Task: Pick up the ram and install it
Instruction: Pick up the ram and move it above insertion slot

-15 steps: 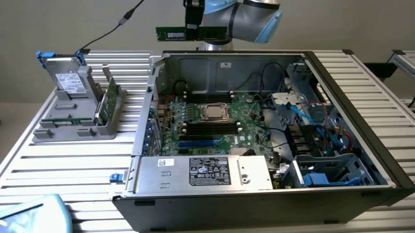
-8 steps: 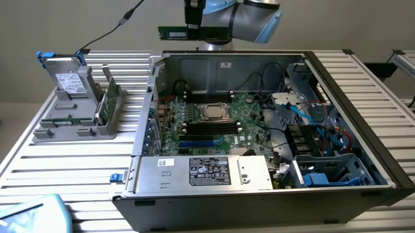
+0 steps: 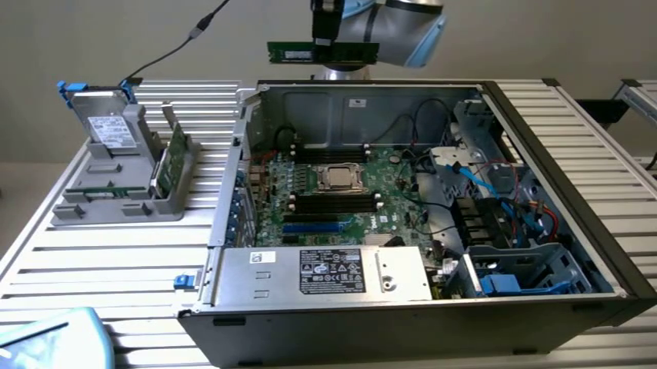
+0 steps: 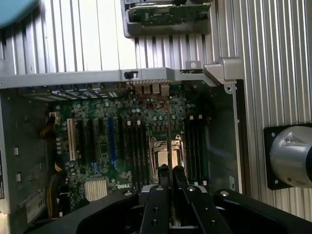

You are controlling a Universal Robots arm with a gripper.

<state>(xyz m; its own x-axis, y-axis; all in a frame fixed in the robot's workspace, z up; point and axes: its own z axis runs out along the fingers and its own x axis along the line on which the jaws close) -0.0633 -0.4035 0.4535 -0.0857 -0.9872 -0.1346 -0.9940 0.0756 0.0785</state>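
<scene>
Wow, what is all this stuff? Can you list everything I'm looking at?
table: one, silver, slatted, under everything
computer case: one, black and grey, open, lying on the table
motherboard: one, green, inside the case
processor socket: one, silver, mid-motherboard
power supply: one, silver with black label, case's near end
cables: several, blue, black, red, in the case at the exterior view's right
holder: one, grey, on the table at the exterior view's left
drive box: one, silver with blue tabs, in the holder
expansion card: one, green, upright in the holder
ram: one, green, in the air above the case's far wall
gripper: one, black, shut on the ram
arm: one, silver-blue, above the case
</scene>
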